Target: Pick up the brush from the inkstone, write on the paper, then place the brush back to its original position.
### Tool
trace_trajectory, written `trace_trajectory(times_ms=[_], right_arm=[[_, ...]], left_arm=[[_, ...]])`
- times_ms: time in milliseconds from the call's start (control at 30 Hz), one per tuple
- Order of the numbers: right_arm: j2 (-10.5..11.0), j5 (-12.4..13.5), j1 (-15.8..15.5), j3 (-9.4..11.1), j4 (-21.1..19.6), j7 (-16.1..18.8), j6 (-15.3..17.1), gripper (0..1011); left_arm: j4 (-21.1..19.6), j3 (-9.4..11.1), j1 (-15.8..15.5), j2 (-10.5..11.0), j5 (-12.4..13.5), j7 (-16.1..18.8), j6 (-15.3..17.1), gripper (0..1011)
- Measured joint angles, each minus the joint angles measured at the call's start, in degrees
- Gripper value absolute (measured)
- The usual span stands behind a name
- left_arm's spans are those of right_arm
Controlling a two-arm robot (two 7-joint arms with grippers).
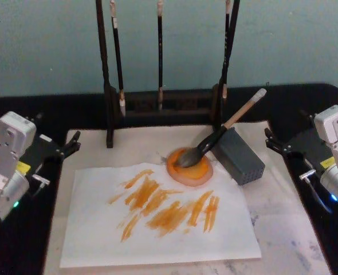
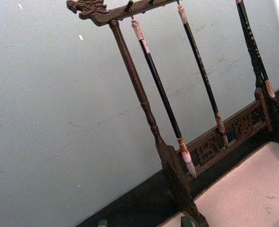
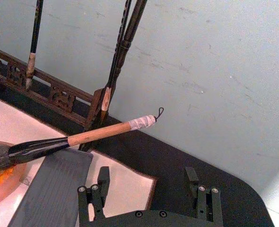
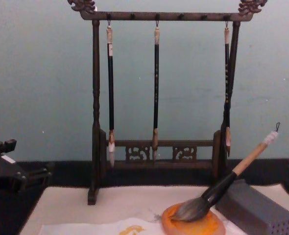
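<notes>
Fingers of left gripper [image 1: 71, 145] and right gripper [image 1: 274, 143] stand spread, holding nothing, well apart from the brush [image 1: 221, 129], whose tip rests in the inkstone [image 1: 205, 173] at the far edge of the paper [image 1: 215, 235], handle leaning on a grey block [image 1: 240, 157]. We judge it light, stiff-handled, soft-tipped; we would grasp the bare wooden handle.

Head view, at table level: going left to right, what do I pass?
Open left tool → round glossy orange inkstone with the thick tan-handled brush resting in it → grey rectangular holed block → open right tool.
</notes>
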Motion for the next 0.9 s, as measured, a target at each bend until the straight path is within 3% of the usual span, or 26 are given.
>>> trace_trajectory(times_ms=[900], right_arm=[[0.0, 0.0, 0.0, 0.0, 0.0, 0.0, 0.0, 1000]], left_arm=[[0.0, 0.0, 0.0, 0.0, 0.0, 0.0, 0.0, 1001]])
